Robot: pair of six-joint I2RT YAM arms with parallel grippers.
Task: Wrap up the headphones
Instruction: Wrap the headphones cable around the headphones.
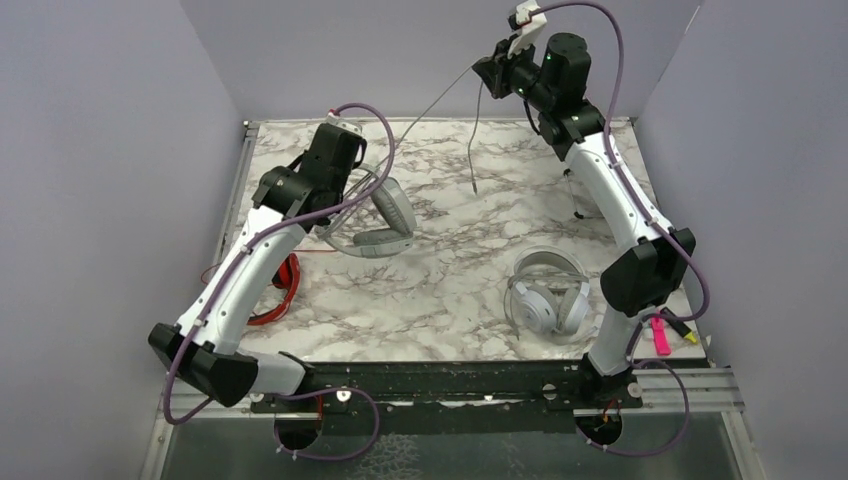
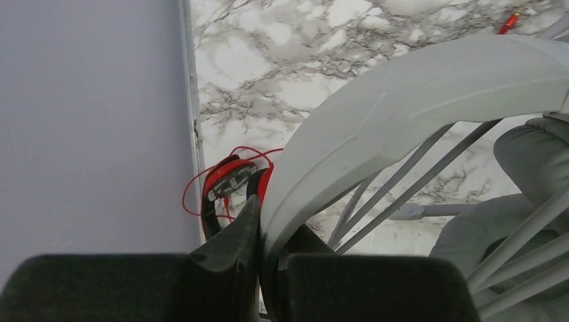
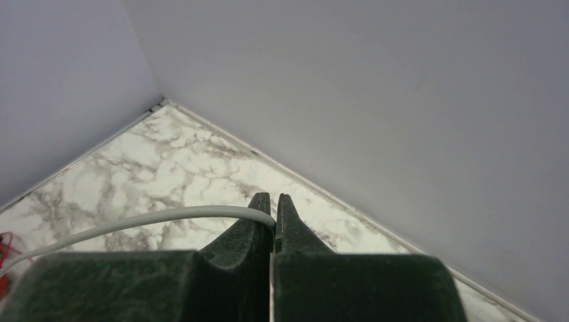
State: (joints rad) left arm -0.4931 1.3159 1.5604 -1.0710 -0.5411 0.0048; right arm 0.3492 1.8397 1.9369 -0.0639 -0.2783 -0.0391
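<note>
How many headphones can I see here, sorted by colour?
Light grey headphones: 1
White-silver headphones: 1
Red-and-black headphones: 1
Total: 3

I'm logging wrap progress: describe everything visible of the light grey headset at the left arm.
The light grey headset looks matte plastic, with padded grey ear cups. The left gripper is shut on its headband, left of the table's middle. Grey strands, likely wrapped cable, cross the band; its thin cable runs up to the shut right gripper, the free end dangling.
</note>
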